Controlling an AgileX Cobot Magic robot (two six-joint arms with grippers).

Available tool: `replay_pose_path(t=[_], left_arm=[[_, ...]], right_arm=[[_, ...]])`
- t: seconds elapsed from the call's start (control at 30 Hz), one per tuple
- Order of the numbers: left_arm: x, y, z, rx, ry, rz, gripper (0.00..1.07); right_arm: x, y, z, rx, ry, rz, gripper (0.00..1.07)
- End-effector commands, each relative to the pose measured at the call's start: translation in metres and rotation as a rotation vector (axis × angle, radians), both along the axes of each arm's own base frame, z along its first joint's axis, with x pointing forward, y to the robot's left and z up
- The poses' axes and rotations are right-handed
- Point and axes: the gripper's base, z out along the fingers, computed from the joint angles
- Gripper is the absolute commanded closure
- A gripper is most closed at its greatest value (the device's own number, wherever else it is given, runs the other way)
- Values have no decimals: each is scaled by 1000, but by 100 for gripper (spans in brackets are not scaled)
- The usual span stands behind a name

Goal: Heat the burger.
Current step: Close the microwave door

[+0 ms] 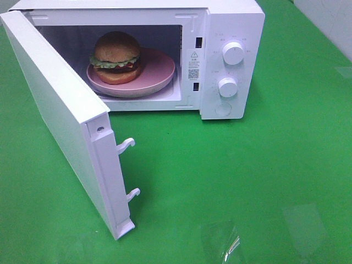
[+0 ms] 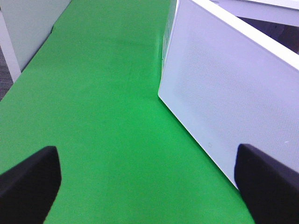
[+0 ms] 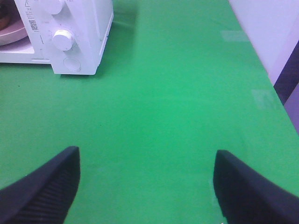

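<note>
Toward the left side of the green tabletop (image 1: 247, 181), the left gripper (image 2: 148, 186) hangs just beside the outer face of the open microwave door (image 2: 233, 88). Its jaws are spread wide with nothing between them. The door swings out leftward from the white microwave (image 1: 231, 16), which stands at the far edge. Inside the cavity the burger (image 1: 115, 55) sits upright on a pink plate (image 1: 159, 74), left of the plate's middle. Two white knobs (image 1: 233, 53) sit one above the other on the panel to the right. The right gripper (image 3: 147, 186) hovers over the tabletop toward its right edge, well apart from the microwave, its jaws wide apart and empty.
</note>
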Motion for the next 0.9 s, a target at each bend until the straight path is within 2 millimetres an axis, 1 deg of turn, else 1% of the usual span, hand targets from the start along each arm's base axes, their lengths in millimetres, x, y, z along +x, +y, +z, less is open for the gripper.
replay_pose_path(t=[0.03, 0.07, 0.1, 0.13, 0.17, 0.2, 0.23, 0.27, 0.3, 0.33, 0.43, 0.47, 0.5, 0.53, 0.57, 0.6, 0.63, 0.67, 0.7, 0.73, 0.77, 0.8, 0.83, 0.9], left_arm=[[20, 1, 7, 15, -2, 8, 43], [20, 1, 7, 15, -2, 8, 43], [25, 1, 7, 16, 10, 8, 51], [25, 1, 7, 16, 10, 8, 51], [35, 1, 7, 15, 30, 8, 66], [46, 1, 6, 16, 49, 7, 83], [46, 1, 6, 16, 49, 7, 83], [58, 1, 5, 15, 66, 7, 101], [58, 1, 5, 15, 66, 7, 101], [68, 1, 3, 24, 68, 3, 107], [72, 1, 3, 28, 56, 0, 107], [82, 1, 2, 32, 24, -2, 107], [82, 1, 2, 32, 24, -2, 107], [91, 1, -3, 32, -13, -2, 107], [91, 1, -3, 32, -13, -2, 107], [98, 1, -7, 32, -71, -2, 107], [98, 1, -7, 32, -71, -2, 107], [104, 1, -12, 33, -133, -1, 107], [108, 1, -20, 33, -188, -1, 107], [108, 1, -20, 33, -188, -1, 107], [111, 1, -28, 33, -254, -1, 107], [111, 1, -28, 33, -254, -1, 107], [115, 1, -34, 33, -304, -1, 107], [116, 1, -38, 33, -333, -1, 107]], right_arm=[[-4, 0, 0, 9, -32, -4, 32], [-4, 0, 0, 9, -32, -4, 32], [-4, 0, 0, 9, -32, -4, 32], [-4, 0, 0, 9, -32, -4, 32], [-4, 0, 0, 9, -32, -4, 32], [-4, 0, 0, 9, -32, -4, 32], [-4, 0, 0, 9, -32, -4, 32], [-4, 0, 0, 9, -32, -4, 32], [-4, 0, 0, 9, -32, -4, 32], [-4, 0, 0, 9, -32, -4, 32], [-4, 0, 0, 9, -32, -4, 32], [-4, 0, 0, 9, -32, -4, 32], [-4, 0, 0, 9, -32, -4, 32], [-4, 0, 0, 9, -32, -4, 32], [-4, 0, 0, 9, -32, -4, 32], [-4, 0, 0, 9, -32, -4, 32], [-4, 0, 0, 9, -32, -4, 32], [-4, 0, 0, 9, -32, -4, 32], [-4, 0, 0, 9, -32, -4, 32], [-4, 0, 0, 9, -32, -4, 32], [-4, 0, 0, 9, -32, -4, 32], [-4, 0, 0, 9, -32, -4, 32], [-4, 0, 0, 9, -32, -4, 32], [-4, 0, 0, 9, -32, -4, 32]])
